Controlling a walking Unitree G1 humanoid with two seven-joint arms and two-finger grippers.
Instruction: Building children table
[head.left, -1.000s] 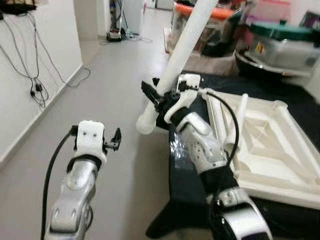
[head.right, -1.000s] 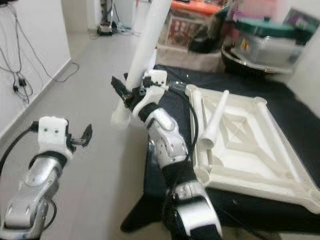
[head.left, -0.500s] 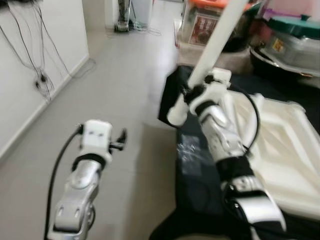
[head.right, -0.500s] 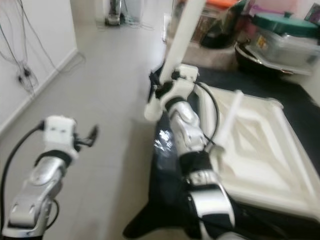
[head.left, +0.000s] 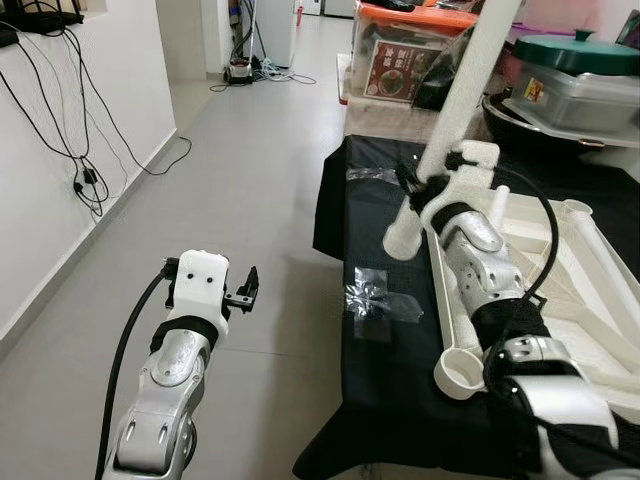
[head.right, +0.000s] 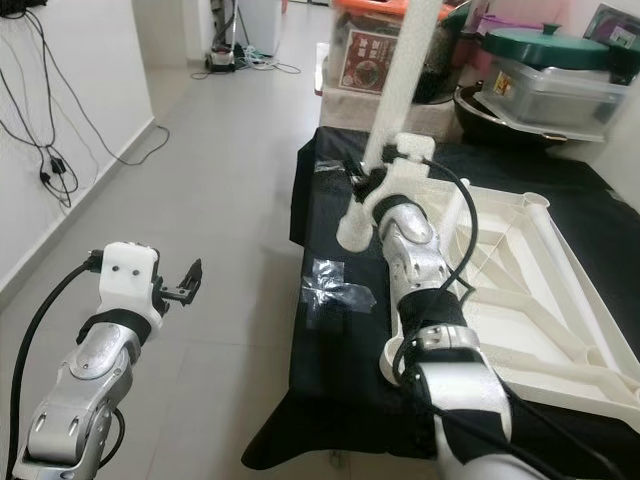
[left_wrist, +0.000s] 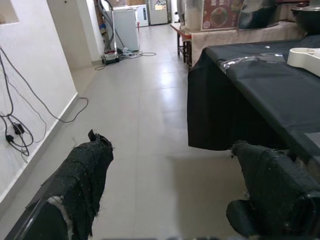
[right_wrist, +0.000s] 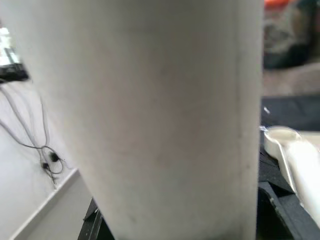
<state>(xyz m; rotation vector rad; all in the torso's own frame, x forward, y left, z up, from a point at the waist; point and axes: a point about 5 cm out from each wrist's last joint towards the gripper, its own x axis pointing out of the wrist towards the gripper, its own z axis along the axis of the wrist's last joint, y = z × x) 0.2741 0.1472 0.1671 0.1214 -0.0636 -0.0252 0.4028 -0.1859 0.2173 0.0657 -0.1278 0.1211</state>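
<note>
Now the right gripper (head.left: 428, 190) is clamped on the long white plastic table leg (head.left: 462, 95), slanting toward one o'clock above the upturned white plastic tabletop (head.right: 520, 290); best to plumb it over a corner socket (head.left: 462, 371), left gripper (head.left: 247, 290) idle, fingers spread, holding nothing.

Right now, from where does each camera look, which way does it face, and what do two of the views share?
Left eye view: on the head, facing forward and down; left gripper over the floor, right gripper holding the white table leg above the black cloth.
Right eye view: same head, same scene; upturned white tabletop.
Left wrist view: along the open left fingers, toward the floor and corridor.
Right wrist view: pressed against the leg.
Shared: both wrist views catch a round corner socket.
</note>
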